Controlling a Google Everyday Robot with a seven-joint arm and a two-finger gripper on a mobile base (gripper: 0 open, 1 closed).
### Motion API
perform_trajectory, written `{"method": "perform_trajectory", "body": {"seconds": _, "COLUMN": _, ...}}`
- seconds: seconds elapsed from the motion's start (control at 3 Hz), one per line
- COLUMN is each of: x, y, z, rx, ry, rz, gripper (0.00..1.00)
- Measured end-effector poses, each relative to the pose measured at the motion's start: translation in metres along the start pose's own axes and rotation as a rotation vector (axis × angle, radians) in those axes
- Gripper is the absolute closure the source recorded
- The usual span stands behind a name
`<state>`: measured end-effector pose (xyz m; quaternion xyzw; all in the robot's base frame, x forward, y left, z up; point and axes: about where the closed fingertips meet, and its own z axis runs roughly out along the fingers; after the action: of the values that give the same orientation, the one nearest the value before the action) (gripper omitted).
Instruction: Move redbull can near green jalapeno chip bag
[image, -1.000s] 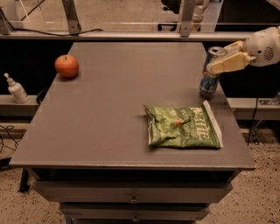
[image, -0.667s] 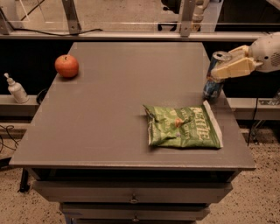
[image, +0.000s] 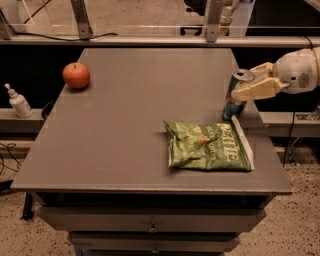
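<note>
The redbull can (image: 233, 106) stands near the table's right edge, silver on top and blue lower down, leaning slightly. Its base is just behind the top right corner of the green jalapeno chip bag (image: 207, 146), which lies flat on the front right of the table. My gripper (image: 243, 86) reaches in from the right at the level of the can's upper half. One cream finger (image: 256, 91) crosses in front of the can and the other passes behind it, and the gripper is starting to open around the can.
A red apple (image: 76, 75) sits at the table's far left. A white pump bottle (image: 19, 101) stands on a shelf left of the grey table (image: 125, 130). The table's right edge runs close to the can. Drawers sit below the front edge.
The gripper and the can have shifted a little towards the front, and the can now sits lower, close to the bag's upper right corner. The bag has shifted slightly, and the apple has not moved.
</note>
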<state>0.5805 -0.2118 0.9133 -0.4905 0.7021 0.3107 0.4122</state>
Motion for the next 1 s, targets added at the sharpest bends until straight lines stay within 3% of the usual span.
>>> {"method": "perform_trajectory", "body": {"seconds": 1.0, "x": 0.0020, "y": 0.0190, "z": 0.0118, "rx": -0.027, "ry": -0.006, "rz": -0.043, "gripper": 0.12}}
